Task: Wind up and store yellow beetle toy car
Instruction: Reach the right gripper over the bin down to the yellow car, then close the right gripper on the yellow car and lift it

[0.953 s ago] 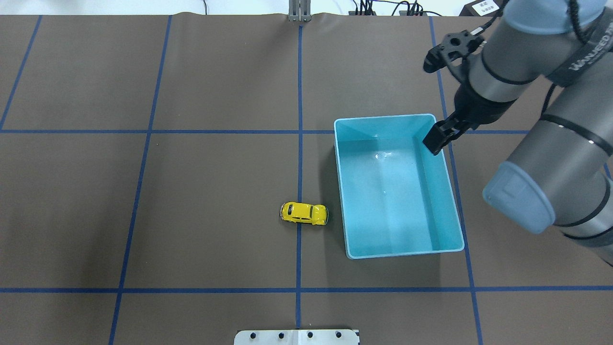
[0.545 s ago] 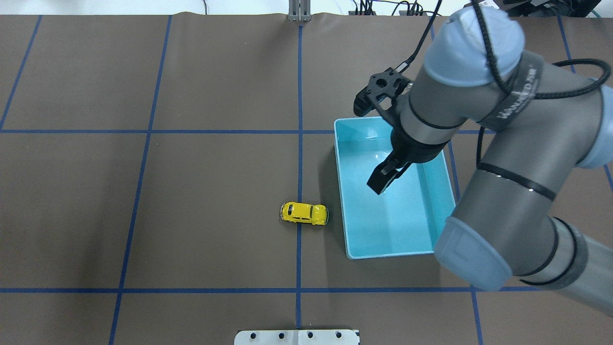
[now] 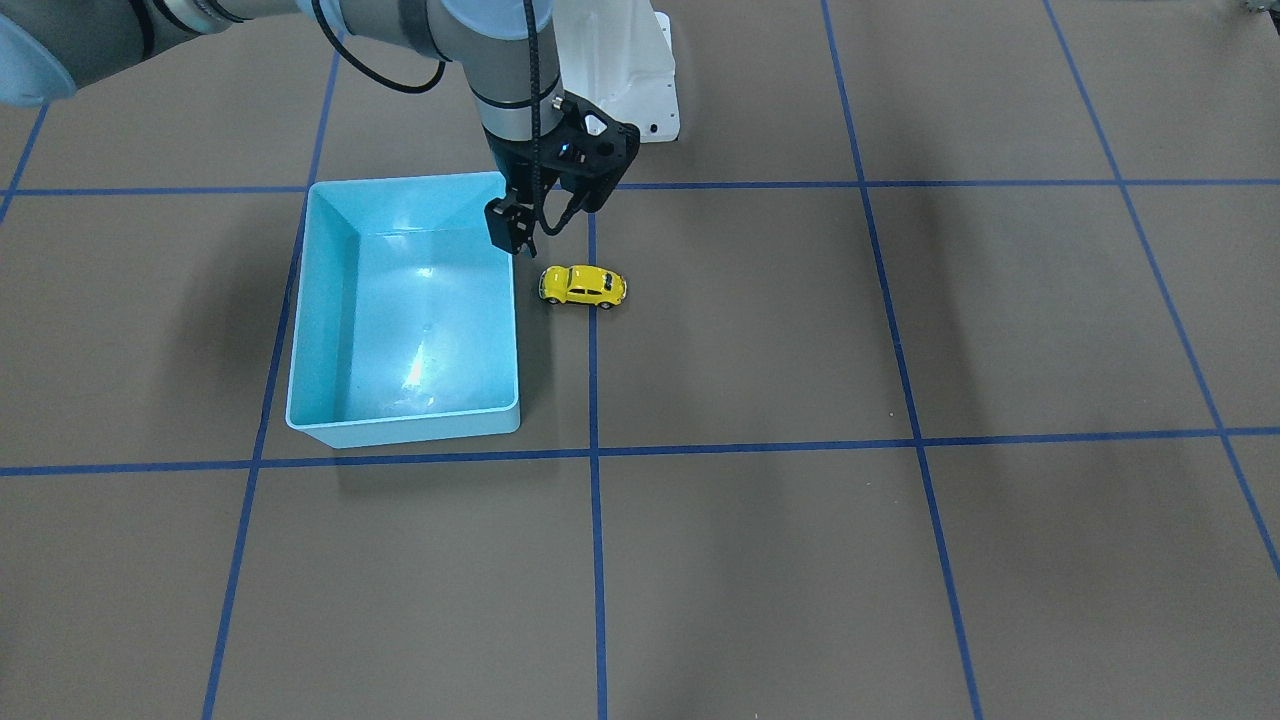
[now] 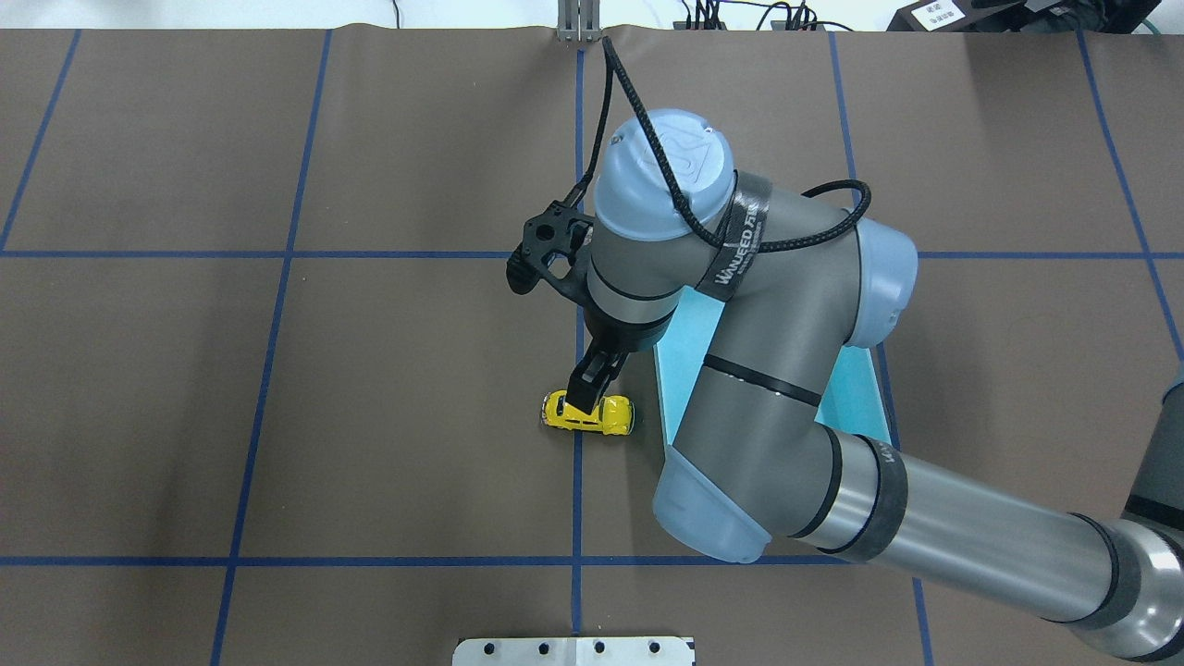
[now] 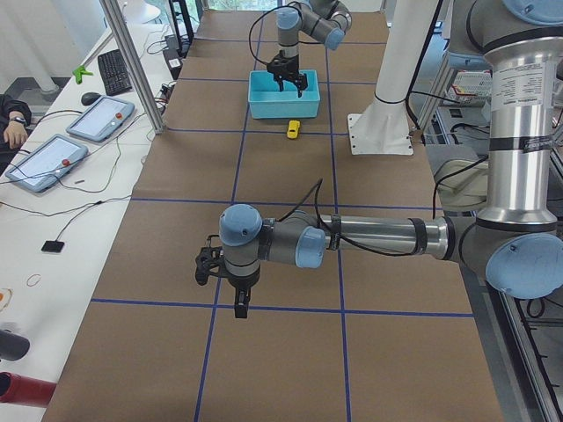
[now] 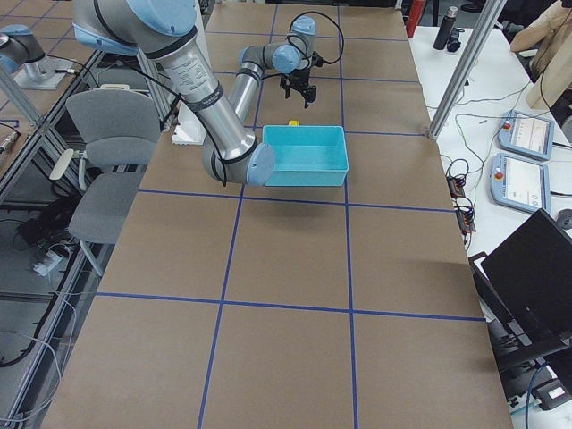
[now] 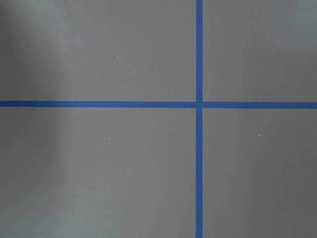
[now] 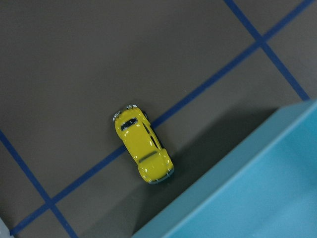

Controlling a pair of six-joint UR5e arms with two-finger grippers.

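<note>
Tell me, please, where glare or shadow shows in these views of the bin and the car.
Front-facing view: bright glare patches inside the light blue bin. Right wrist view: a dark shadow lies between the bin and the sharply focused yellow beetle toy car.

Right gripper (image 4: 586, 393) has crossed the bin (image 4: 678, 370) — now above the yellow beetle toy car (image 4: 614, 413).

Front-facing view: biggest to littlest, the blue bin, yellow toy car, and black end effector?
Largest: light blue plastic bin
Then: black right end effector, though nearer the camera, so unsure
Smallest: yellow beetle toy car
</note>
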